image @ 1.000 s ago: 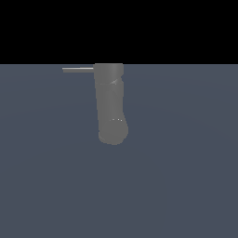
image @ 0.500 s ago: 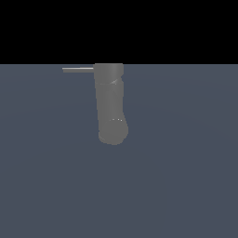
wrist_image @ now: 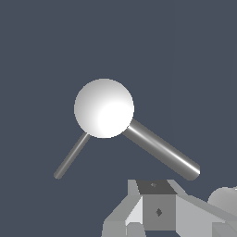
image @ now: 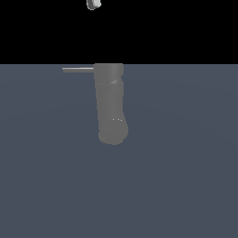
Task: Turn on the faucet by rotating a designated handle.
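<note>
Here the faucet (image: 110,104) shows in the exterior view as a thick matte grey cylinder with faint segment seams and a rounded lower end, standing against the flat blue-grey floor (image: 186,186) with its top right at the line where the floor meets the black background. The handle (image: 78,69), a thin straight grey rod, sticks out level from the top of the body toward the exterior view's left. A small glossy white piece of the gripper (image: 93,4) pokes in at the top edge of that view, well above the faucet and apart from it, slightly toward the handle side of the body's midline. Nothing touches the handle or the body. In the wrist view the faucet (wrist_image: 104,108) is seen end-on as a bright round cap, with two rods running out from under it: a thin one, the handle (wrist_image: 71,155), and a thicker shiny bar (wrist_image: 162,149) going the other way, probably the spout though hard to say from this angle. Grey and white blocky gripper (wrist_image: 158,210) housing fills the picture's near edge, with a rounded pale part beside it; it sits clear of both rods. Too little of the fingers shows in either view, so cannot tell whether the jaws are spread or pressed together. The gripper holds nothing that can be seen.
</note>
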Controlling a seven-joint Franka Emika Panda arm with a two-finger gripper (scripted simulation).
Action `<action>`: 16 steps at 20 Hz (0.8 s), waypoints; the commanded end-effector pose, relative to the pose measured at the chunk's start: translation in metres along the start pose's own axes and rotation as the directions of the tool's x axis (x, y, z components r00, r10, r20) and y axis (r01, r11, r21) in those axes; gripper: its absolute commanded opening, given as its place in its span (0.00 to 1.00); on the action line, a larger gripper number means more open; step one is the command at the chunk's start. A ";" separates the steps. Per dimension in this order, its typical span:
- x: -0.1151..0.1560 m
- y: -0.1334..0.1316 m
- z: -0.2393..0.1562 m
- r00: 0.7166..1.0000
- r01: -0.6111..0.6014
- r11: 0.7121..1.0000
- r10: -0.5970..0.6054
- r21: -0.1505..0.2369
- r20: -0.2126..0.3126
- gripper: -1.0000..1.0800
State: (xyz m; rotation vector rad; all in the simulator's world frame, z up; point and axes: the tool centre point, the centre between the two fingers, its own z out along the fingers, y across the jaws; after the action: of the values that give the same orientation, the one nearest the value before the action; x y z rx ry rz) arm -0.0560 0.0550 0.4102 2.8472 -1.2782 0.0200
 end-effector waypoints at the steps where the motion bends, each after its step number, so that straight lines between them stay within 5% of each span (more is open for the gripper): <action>1: 0.001 -0.013 0.009 0.999 -0.052 0.999 0.052 0.001 0.000 0.00; 16: 0.001 -0.089 0.071 0.938 -0.348 0.938 0.348 0.003 0.008 0.00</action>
State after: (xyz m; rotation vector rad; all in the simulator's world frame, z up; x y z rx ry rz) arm 0.0065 0.1063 0.3448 2.6113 -1.7245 0.0181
